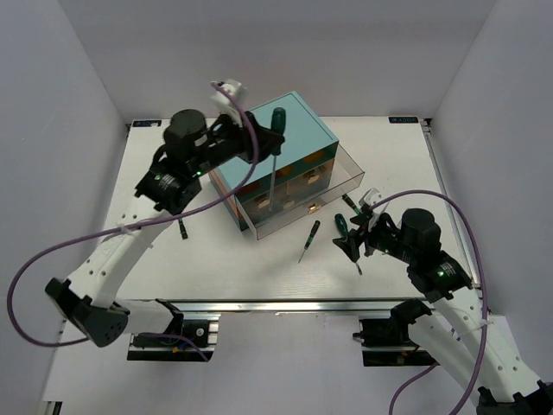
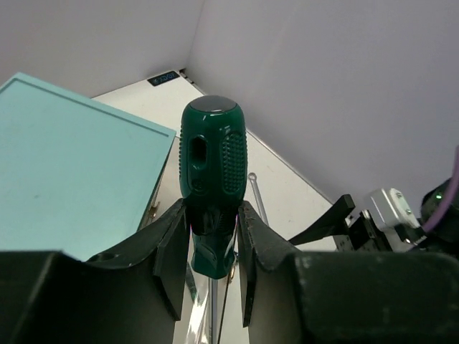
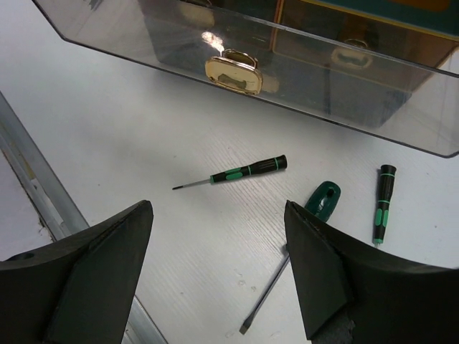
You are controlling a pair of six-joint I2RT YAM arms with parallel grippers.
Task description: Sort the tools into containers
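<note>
Left wrist view shows the left gripper (image 2: 209, 240) pinching a large green-handled screwdriver (image 2: 214, 154) upright above the chest's clear drawer (image 1: 289, 220), so lowering and releasing likely comes next, while the right gripper (image 3: 216, 215), jaws spread, hovers over 3 smaller screwdrivers (image 3: 240, 172).

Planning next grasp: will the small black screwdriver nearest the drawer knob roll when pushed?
Probably rolls: the small black green-banded screwdriver has a round, slim handle on the white table. Likely light and stiff, given its thin metal shaft. Lying flat, it may skid when pinched.
</note>
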